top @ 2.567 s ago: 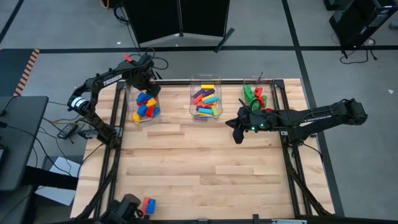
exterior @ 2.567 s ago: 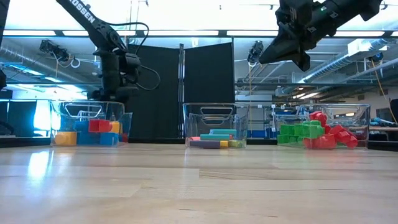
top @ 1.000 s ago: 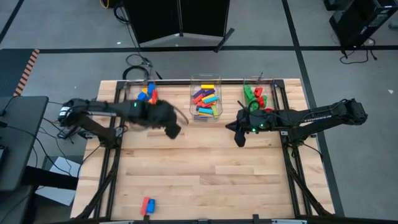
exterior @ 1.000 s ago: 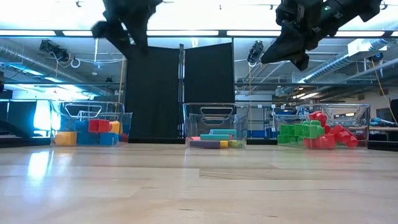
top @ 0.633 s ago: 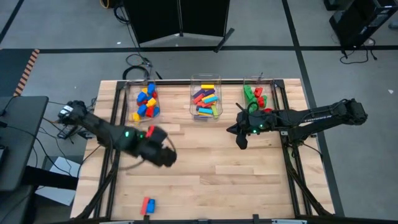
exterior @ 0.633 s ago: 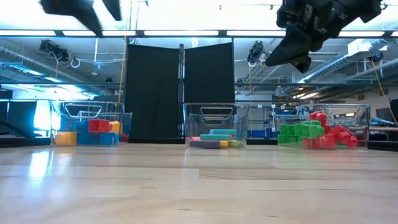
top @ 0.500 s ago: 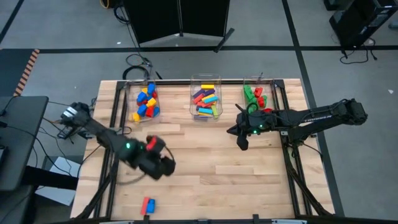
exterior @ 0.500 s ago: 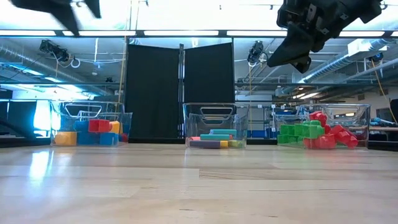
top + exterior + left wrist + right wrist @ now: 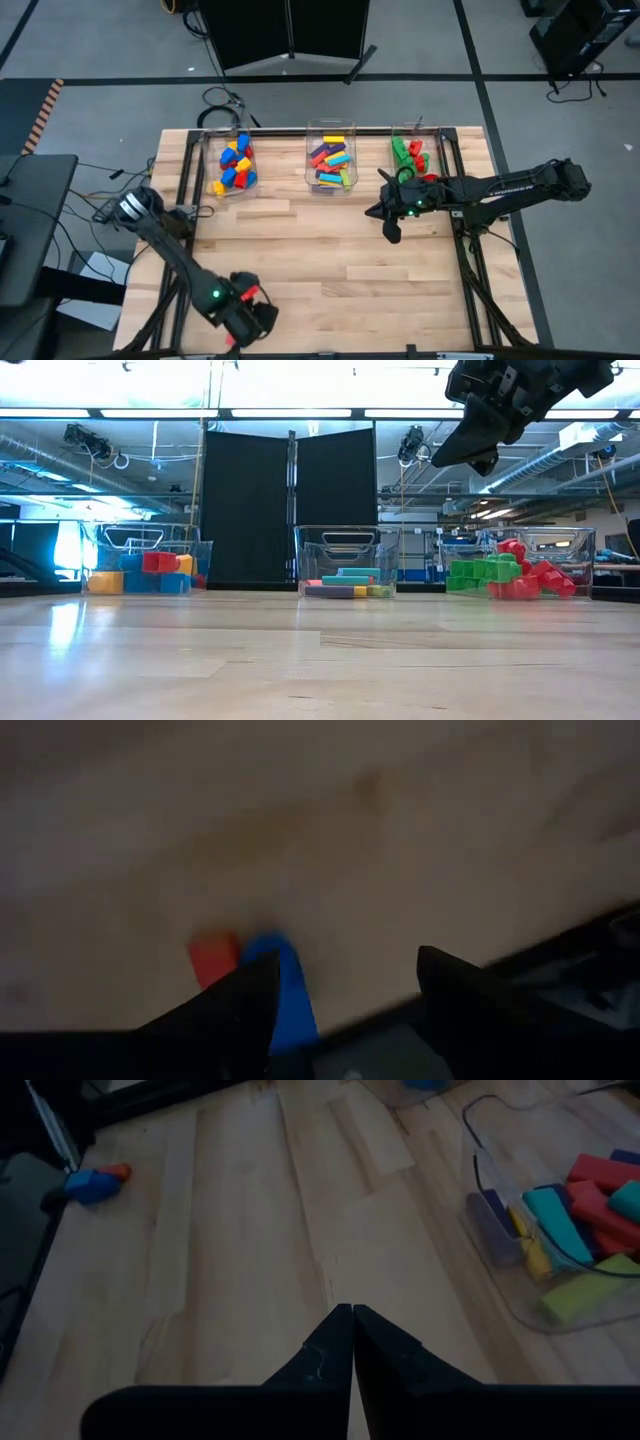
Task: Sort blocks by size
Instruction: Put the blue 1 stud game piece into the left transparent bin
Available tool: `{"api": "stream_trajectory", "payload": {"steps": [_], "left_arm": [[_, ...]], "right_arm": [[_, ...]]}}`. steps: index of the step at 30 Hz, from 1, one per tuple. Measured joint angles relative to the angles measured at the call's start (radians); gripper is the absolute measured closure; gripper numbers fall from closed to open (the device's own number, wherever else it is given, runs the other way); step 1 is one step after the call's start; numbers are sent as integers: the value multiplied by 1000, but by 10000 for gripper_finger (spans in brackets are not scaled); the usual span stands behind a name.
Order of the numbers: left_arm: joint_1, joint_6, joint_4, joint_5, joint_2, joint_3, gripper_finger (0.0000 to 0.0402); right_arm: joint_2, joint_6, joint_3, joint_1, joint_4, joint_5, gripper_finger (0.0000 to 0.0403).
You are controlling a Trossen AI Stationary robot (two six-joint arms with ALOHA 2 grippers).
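Left gripper (image 9: 252, 318), jaws spread, hovers at the high view's lower left above the last loose blocks (image 9: 262, 978) to pick them; right gripper (image 9: 391, 231) waits with jaws pressed together.

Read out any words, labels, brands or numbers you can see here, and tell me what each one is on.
"TROSSEN": white lettering along the right arm, small, seen in the high view.
Nothing else can be read: no text shows on the blocks or the bins, and the room behind in the low view has no sign that can be made out.
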Motion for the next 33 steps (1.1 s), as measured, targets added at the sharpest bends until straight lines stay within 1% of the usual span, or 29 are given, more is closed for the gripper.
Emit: {"api": "stream_trajectory", "payload": {"steps": [5, 11, 17, 22, 26, 30, 33], "left_arm": [[-38, -144, 94, 80, 57, 0, 159], [-52, -244, 142, 181, 98, 0, 159], [-62, -291, 112, 194, 108, 0, 159], [-66, -294, 85, 198, 108, 0, 159], [-67, -296, 85, 208, 140, 0, 159], [-66, -295, 160, 222, 185, 0, 159], [-66, -294, 182, 222, 215, 0, 159]], "right_arm": [[0, -2, 0, 0, -2, -1, 378], [0, -3, 0, 0, -11, -1, 380], [0, -26, 0, 0, -12, -1, 377], [0, -26, 0, 0, -14, -1, 380], [0, -26, 0, 0, -15, -1, 378], [0, -27, 0, 0, -15, -1, 379], [0, -27, 0, 0, -14, -1, 380]]}}
